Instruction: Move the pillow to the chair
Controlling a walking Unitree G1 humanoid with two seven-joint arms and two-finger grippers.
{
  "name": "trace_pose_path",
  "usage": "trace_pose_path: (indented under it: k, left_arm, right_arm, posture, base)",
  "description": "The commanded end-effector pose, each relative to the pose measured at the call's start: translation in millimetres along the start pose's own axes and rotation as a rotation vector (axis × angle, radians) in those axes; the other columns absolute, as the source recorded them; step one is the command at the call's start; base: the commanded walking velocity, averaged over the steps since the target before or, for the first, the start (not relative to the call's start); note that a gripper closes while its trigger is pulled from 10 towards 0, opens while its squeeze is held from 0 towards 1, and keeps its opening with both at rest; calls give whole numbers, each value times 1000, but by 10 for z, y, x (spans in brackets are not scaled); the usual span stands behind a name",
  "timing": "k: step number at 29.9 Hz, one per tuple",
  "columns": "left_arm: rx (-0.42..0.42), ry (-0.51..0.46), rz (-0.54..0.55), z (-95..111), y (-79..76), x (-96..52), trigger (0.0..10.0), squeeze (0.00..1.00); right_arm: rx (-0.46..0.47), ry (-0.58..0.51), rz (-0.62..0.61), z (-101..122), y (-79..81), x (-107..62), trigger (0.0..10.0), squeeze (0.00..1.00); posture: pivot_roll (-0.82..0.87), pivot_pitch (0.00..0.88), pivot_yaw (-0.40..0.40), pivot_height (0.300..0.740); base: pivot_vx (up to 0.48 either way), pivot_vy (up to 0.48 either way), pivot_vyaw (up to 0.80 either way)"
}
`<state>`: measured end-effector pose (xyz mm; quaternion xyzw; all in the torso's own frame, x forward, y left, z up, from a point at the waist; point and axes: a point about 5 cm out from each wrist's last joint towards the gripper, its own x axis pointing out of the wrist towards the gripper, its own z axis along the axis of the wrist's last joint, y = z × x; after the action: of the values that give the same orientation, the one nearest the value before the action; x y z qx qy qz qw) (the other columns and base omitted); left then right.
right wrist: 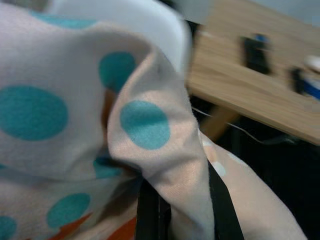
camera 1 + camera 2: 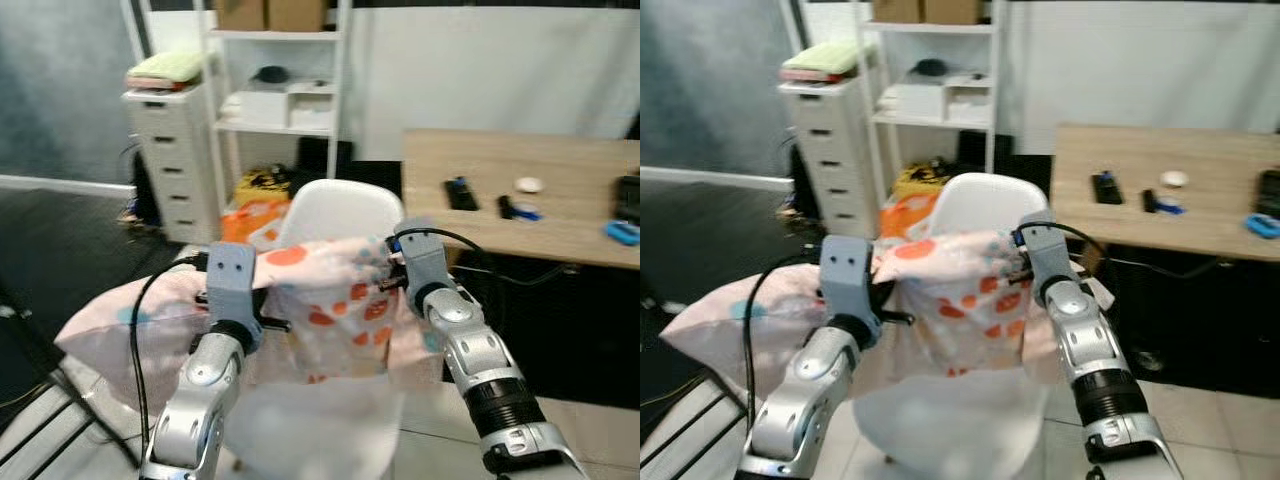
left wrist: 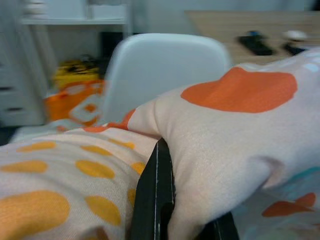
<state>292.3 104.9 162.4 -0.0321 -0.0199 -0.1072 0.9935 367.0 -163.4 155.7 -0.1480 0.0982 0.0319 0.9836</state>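
we hold the pillow (image 2: 330, 300) just above the chair (image 2: 340, 215); it sags, so likely soft, light and floppy. our left gripper (image 3: 165, 210) and right gripper (image 1: 175, 200) are each pinched on a top fold, probably the best hold.

The pillow (image 2: 330, 290) is pale pink with orange and teal dots. It hangs crumpled above the seat of the white chair (image 2: 340, 215), just before its backrest.

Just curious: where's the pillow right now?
The pillow hangs between the left gripper and right gripper, over the white chair.
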Motion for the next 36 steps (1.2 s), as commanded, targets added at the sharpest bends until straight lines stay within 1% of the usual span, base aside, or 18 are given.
trace_pose_path:
  k: [1,4,7,8,10,17,28,30,34,35,36]
  left_arm:
    - [-4,-113,-38,204,-50,39,10000,0]
    - [-4,-114,-47,219,-66,83,10000,0]
    - [-1,-114,-47,222,-67,95,10000,0]
    - [5,-119,-50,239,-75,122,10000,0]
    - [8,-122,-52,250,-81,134,10000,0]
    - [3,-124,-44,253,-77,144,10000,0]
    - [27,-88,-23,190,-71,158,10000,0]
    - [26,-84,-16,182,-65,162,10000,0]
    - [27,-69,14,154,-38,164,10000,0]
    - [27,-69,14,154,-38,164,10000,0]
    - [26,-65,34,153,-21,163,10000,0]
  right_arm:
    - [14,32,-37,-41,-67,18,10000,0]
    - [18,39,-61,-51,-131,26,10000,0]
    - [18,41,-68,-53,-149,27,10000,0]
    - [14,50,-89,-66,-197,29,10000,0]
    - [12,55,-99,-76,-221,29,10000,0]
    - [9,64,-115,-94,-247,25,10000,0]
    - [0,107,-143,-185,-282,33,10000,0]
    - [-10,109,-133,-201,-268,36,10000,0]
    - [-27,92,-67,-217,-155,40,10000,0]
    - [-27,92,-67,-217,-155,40,10000,0]
    - [-33,60,-6,-173,-57,44,10000,0]
  posture:
    - [-220,0,11,740]
    - [-225,0,16,740]
    - [-225,0,16,740]
    - [-226,0,17,740]
    - [-226,0,17,740]
    - [-225,0,19,740]
    - [-220,4,21,740]
    - [-222,3,22,740]
    - [-220,6,24,740]
    - [-220,6,24,740]
    - [-222,7,27,740]
  base:
    - [0,0,-706]
    - [0,0,-706]
    - [0,0,-706]
    - [0,0,-706]
    - [0,0,-706]
    - [0,0,-704]
    - [0,0,-706]
    - [0,0,-700]
    - [0,0,0]
    - [0,0,0]
    - [0,0,0]
